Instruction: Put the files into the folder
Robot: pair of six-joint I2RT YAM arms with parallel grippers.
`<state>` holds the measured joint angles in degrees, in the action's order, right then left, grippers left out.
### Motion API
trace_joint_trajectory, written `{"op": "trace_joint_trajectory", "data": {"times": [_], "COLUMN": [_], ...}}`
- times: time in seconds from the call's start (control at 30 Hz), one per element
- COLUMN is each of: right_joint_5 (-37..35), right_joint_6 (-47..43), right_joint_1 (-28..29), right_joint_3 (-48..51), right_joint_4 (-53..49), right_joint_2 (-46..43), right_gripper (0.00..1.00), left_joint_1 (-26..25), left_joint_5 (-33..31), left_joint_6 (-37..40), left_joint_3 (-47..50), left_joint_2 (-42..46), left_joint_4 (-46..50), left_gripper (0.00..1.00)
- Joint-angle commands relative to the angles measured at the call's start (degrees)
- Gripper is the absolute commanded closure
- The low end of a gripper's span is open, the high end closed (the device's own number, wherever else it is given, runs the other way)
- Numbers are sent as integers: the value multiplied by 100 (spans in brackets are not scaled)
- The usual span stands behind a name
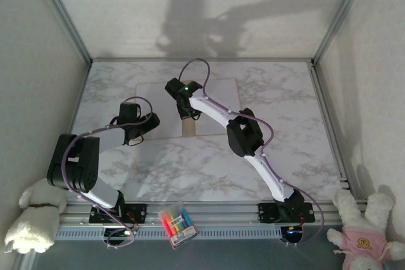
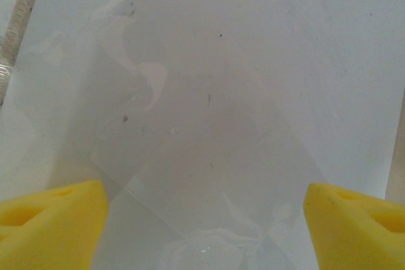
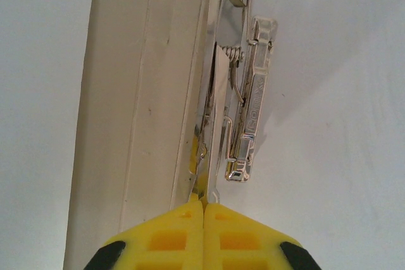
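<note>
The folder lies open at the back middle of the marble table, its tan spine strip [image 1: 188,129] [image 3: 139,93] showing between white files [image 1: 156,99] [image 3: 335,80] spread on either side. A shiny metal clip [image 3: 250,99] runs along the spine. My right gripper [image 1: 184,110] [image 3: 204,202] is shut on a thin metal tab of that clip. My left gripper [image 1: 150,124] [image 2: 202,219] hangs open just over the left file [image 2: 215,80], yellow fingertips [image 2: 50,219] wide apart, nothing between them. A sheet edge runs diagonally under it.
A pack of coloured markers [image 1: 177,224] lies on the front rail between the arm bases. Plush toys sit at the front left [image 1: 31,219] and front right [image 1: 367,232] corners. Aluminium posts and white walls box the table [image 1: 190,169].
</note>
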<state>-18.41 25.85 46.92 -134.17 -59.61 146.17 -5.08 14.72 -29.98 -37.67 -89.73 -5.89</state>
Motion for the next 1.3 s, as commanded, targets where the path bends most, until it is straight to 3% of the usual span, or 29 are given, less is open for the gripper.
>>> {"op": "trace_joint_trajectory", "data": {"times": [0.0, 1.27], "right_joint_5": [-69, 1086], "right_joint_6": [-57, 265], "right_joint_1": [-88, -323], "right_joint_3": [329, 484], "right_joint_4": [-321, -242], "right_joint_2": [587, 609], "right_gripper": [100, 100], "left_joint_1": [38, 41], "left_joint_5": [58, 57], "left_joint_6": [1, 17], "left_joint_3": [146, 70], "left_joint_2": [-305, -296], "left_joint_4": [425, 531], "left_gripper": [17, 17]}}
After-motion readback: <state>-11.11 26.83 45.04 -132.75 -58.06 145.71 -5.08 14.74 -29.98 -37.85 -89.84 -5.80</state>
